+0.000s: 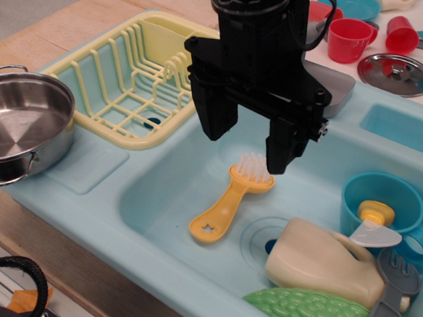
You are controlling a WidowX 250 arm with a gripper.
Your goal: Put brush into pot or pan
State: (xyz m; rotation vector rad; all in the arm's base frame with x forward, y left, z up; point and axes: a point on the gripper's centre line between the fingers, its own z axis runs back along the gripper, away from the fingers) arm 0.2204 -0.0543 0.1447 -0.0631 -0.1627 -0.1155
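Observation:
The yellow-orange brush (226, 203) lies flat in the light blue sink basin (165, 191), white bristles at the far end, star-holed handle end toward the front. My black gripper (247, 150) hangs open just above the bristle end, one finger on each side, not touching it. The shiny steel pot (18, 127) stands at the left on the sink's side ledge, empty, with loop handles.
A yellow dish rack (126, 83) sits at the sink's back left. In the basin's right part are a blue cup (382, 207), a cream jug (324, 264), a green vegetable (309, 314) and a grey fork (391, 294). Red cups (348, 39) and a steel lid (395, 73) lie behind.

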